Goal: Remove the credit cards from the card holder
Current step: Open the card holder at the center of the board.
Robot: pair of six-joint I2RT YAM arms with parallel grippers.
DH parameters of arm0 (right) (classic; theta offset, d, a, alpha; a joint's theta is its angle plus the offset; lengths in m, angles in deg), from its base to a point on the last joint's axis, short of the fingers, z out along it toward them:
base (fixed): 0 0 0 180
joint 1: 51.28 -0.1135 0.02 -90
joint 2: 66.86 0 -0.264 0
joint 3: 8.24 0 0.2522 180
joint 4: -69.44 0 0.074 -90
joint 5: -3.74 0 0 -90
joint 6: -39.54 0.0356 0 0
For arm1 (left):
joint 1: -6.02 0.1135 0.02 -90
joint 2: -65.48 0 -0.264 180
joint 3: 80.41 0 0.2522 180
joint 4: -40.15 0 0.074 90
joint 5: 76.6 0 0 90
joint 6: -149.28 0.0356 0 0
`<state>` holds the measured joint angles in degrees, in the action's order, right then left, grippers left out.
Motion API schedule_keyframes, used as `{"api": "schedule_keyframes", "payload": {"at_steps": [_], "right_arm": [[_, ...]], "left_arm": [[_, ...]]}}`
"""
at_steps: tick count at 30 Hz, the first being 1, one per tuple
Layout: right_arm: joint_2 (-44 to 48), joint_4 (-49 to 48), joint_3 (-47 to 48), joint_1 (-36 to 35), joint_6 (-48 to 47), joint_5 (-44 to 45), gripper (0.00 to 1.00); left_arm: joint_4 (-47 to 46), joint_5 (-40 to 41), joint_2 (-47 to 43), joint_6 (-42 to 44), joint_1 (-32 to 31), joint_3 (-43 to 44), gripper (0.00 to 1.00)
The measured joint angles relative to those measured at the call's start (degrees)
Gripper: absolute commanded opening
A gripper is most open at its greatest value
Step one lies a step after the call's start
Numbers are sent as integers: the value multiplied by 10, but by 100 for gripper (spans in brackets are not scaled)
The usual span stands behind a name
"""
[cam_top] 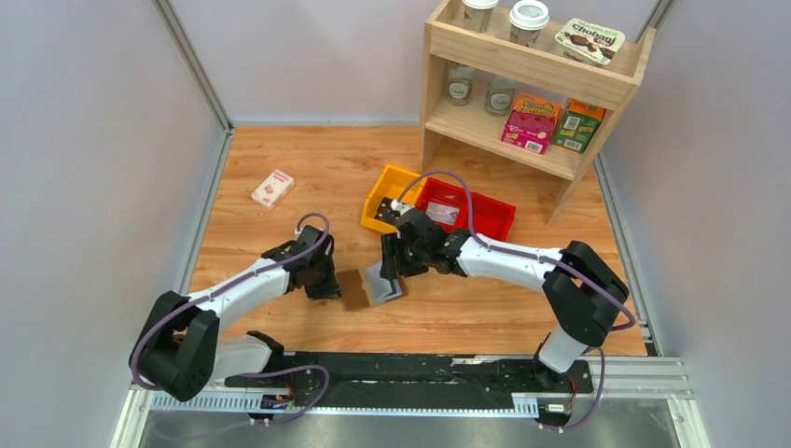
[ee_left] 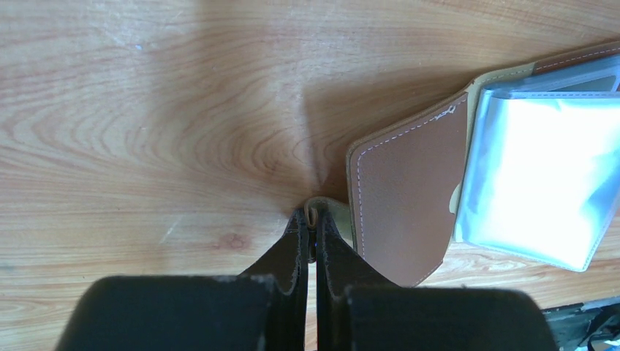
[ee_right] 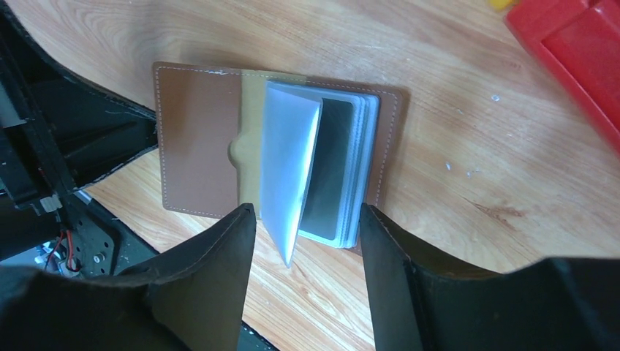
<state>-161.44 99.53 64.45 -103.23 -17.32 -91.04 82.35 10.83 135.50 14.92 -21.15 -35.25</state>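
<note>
Top view, card holder: I see it lying open on the table, near the front edge and between my two tools, brown cover to the left, clear sleeves to the right
Top view, left tool: down at the table, against the brown cover's left edge; from up here I cannot tell its grip
Top view, right tool: pointing down over the sleeve side of the card holder
Top view, bins: a yellow bin and a red bin sit side by side behind the right tool
Top view, rest: a white-and-red box lies well apart at the back left; a wooden shelf stands at the back right
Left wrist, left tool: clenched, its fingers pressed together on a thin tan edge of the card holder, right at the tips
Left wrist, card holder: the brown stitched flap lies flat just right of the tips; the clear sleeves fan out beyond it, glaring white
Right wrist, right tool: released, jaws part open, one on each side of the near end of the sleeve stack, touching nothing I can make out
Right wrist, card holder: open flat on the wood, brown flap with a thumb notch on the left; one sleeve stands up tilted from the spine, its near corner between my fingers; the other sleeves lie stacked on the right half with a dark insert on top, and I cannot tell whether that is a card
Right wrist, edges: the red bin shows at the top right corner, the left tool's dark body at the left by the brown flap
</note>
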Motion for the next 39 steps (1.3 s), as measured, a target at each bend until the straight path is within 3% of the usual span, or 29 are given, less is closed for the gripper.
{"api": "schedule_keyframes", "payload": {"at_steps": [14,24,31,39], "right_arm": [[-66,-14,35,-1,11,-52,54],[-92,-43,97,-11,30,-135,53],[-165,-55,133,-16,35,-191,56],[-228,-49,174,-16,36,-238,66]], "left_arm": [[-20,-7,9,31,0,3,2],[10,40,-67,35,0,3,24],[54,78,-125,32,0,5,50],[107,128,-210,19,0,16,52]]}}
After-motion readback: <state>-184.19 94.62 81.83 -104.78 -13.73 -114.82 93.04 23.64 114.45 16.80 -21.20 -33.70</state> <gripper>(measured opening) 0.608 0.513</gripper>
